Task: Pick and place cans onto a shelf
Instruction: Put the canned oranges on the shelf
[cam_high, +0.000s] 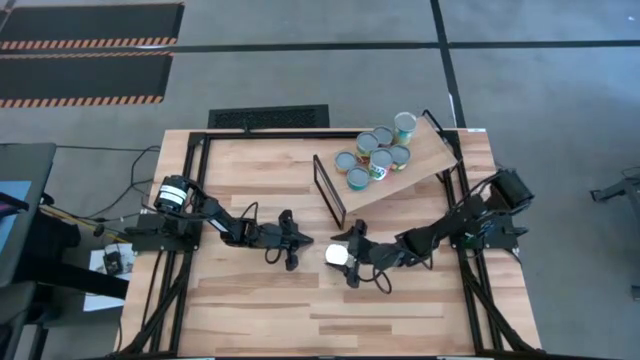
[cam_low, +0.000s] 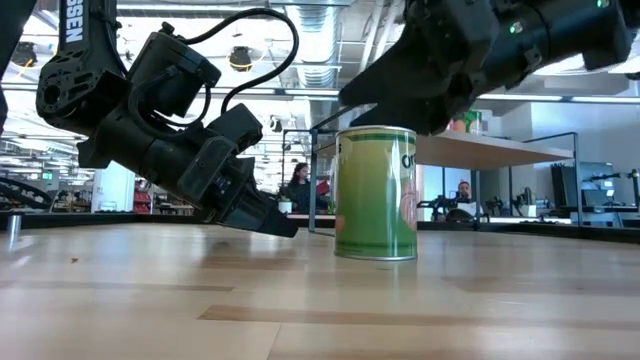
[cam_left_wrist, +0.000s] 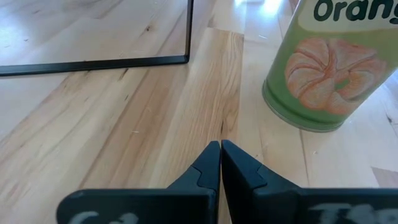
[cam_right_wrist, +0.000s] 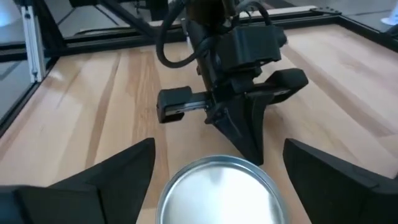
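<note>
A green-labelled can (cam_low: 376, 193) with an orange picture (cam_left_wrist: 323, 68) stands upright on its base on the wooden tabletop. My right gripper (cam_high: 346, 257) hovers just over it, open, one finger out to each side of the silvery top (cam_right_wrist: 217, 190) and clear of it. My left gripper (cam_high: 292, 250) is shut and low over the table to the can's left, its tips (cam_left_wrist: 221, 146) pointing toward the can. The shelf (cam_high: 425, 160), a light board with a black frame (cam_high: 330, 190), lies at the far right and carries several cans (cam_high: 378, 150) standing on it.
The shelf's black frame (cam_left_wrist: 93, 62) rests on the table just beyond my left gripper. Black metal rails (cam_high: 185, 250) border the table's sides. Open tabletop lies toward the near edge (cam_high: 330, 320). People (cam_low: 297, 185) sit in the room behind.
</note>
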